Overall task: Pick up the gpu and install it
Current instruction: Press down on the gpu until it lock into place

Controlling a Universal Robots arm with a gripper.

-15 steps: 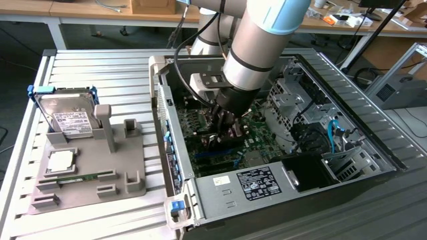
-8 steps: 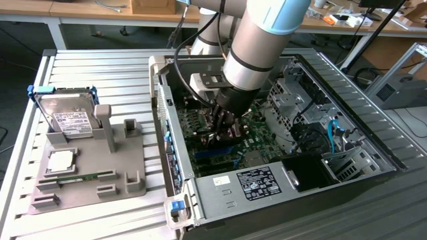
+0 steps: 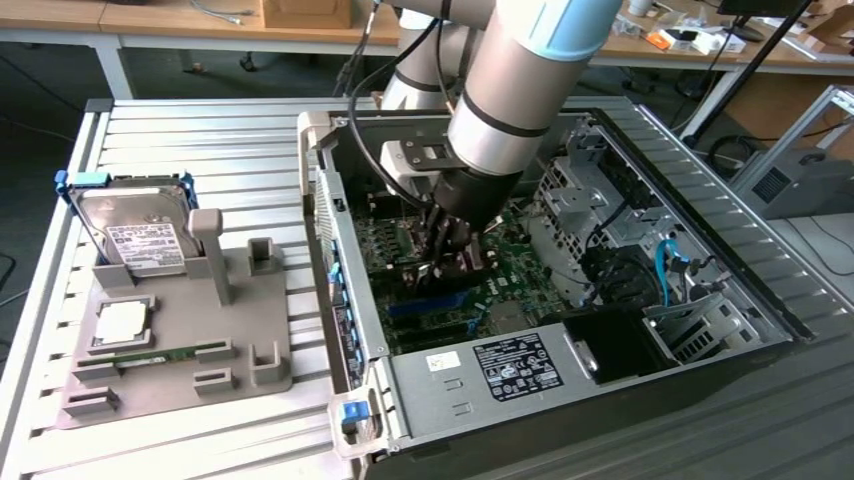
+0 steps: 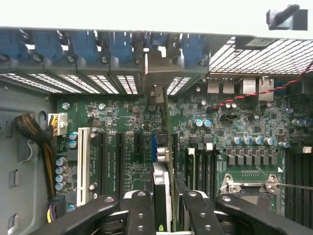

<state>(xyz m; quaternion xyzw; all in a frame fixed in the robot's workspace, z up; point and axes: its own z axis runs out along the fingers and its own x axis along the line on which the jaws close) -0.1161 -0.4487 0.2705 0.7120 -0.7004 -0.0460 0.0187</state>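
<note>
- The arm reaches down into the open computer case (image 3: 747,290), which lies on its side on the slatted metal surface (image 3: 187,130).
- The tool (image 3: 447,262) sits low over the green motherboard (image 3: 514,265), near the case's rear wall of slot covers.
- In the wrist view, the tool (image 4: 164,210) has its black fingers (image 4: 139,213) clamped on the gpu (image 4: 161,191), which stands on edge between them.
- The gpu runs away from the camera toward the rear wall, its silver end bracket (image 4: 157,73) standing against the row of blue slot clips (image 4: 88,46).
- The card's lower edge lies in line with a blue expansion slot (image 4: 153,144) on the motherboard; whether it is fully seated there I cannot tell.
- A white slot (image 4: 81,164) and several dark slots lie beside the card on one side; the processor socket (image 4: 249,188) lies on the other.
- A bundle of sleeved cables (image 4: 36,137) sits at the board's edge.
- On the exterior view's left, a grey holder tray (image 3: 187,340) rests on the surface, well apart from the case.
- A silver hard drive (image 3: 134,235) with a white label stands upright in that tray, and a narrow green RAM stick (image 3: 140,356) lies near its front.
</note>
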